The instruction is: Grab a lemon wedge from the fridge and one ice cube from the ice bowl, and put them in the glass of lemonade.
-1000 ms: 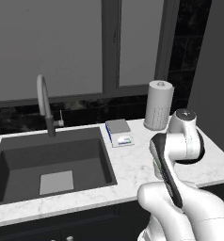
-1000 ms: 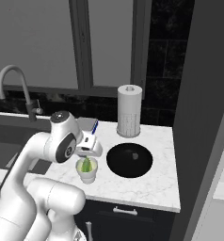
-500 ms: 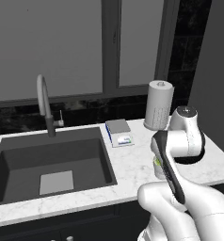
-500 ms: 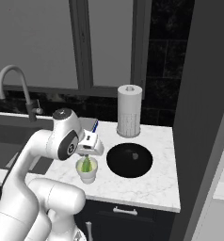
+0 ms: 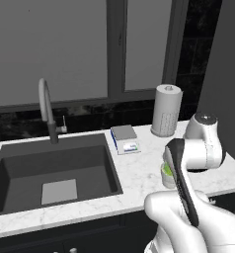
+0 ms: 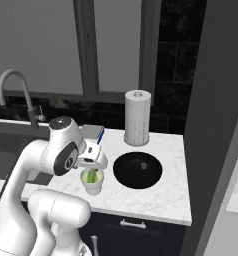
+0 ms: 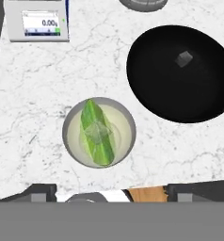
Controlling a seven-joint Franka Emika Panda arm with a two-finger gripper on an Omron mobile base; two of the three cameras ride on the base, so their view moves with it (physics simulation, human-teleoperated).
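One ice cube [image 7: 99, 132] now floats in the glass of lemonade [image 7: 99, 133].

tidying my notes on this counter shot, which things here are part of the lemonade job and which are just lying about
Part of the job:
- glass of lemonade
- lemon wedge in the glass
- ice cube in the glass
- ice bowl, one cube left inside

Lying about:
- kitchen scale
- paper towel roll
- sink
- faucet

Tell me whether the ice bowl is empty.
No. In the hand view the ice bowl holds one ice cube.
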